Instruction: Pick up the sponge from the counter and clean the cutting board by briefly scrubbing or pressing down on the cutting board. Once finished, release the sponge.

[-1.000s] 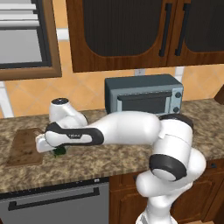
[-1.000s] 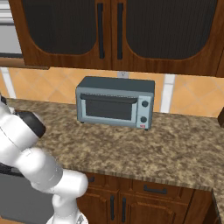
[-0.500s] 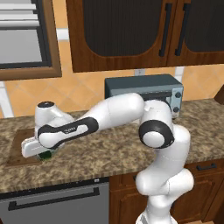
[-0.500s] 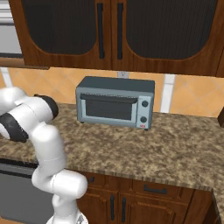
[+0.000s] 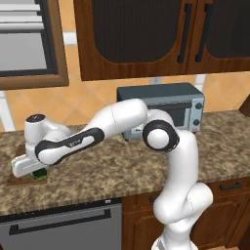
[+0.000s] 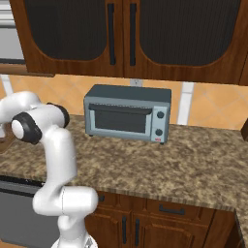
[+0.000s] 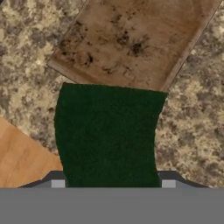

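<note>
My gripper (image 5: 36, 171) is low over the left end of the granite counter (image 5: 127, 168), shut on the dark-green sponge (image 5: 38, 173). In the hand view the sponge (image 7: 109, 133) sits between my two fingertips (image 7: 57, 183), with the gripper (image 7: 112, 183) looking down on it. The brown wooden cutting board (image 7: 135, 41), marked with dark stains, lies just beyond the sponge. From the left base camera the cutting board (image 5: 20, 179) shows under the hand, and the hand hides much of it.
A grey toaster oven (image 5: 168, 110) stands at the back of the counter, behind my arm, with the toaster oven (image 6: 128, 114) seen from the right side too. A dishwasher front (image 5: 63, 227) sits below the counter. A wood-framed window (image 5: 29, 46) hangs upper left. Dark cabinets run above.
The arm has swung further left along the counter, carrying the sponge from the board's right edge to over the board. The elbow has risen and straightened.
</note>
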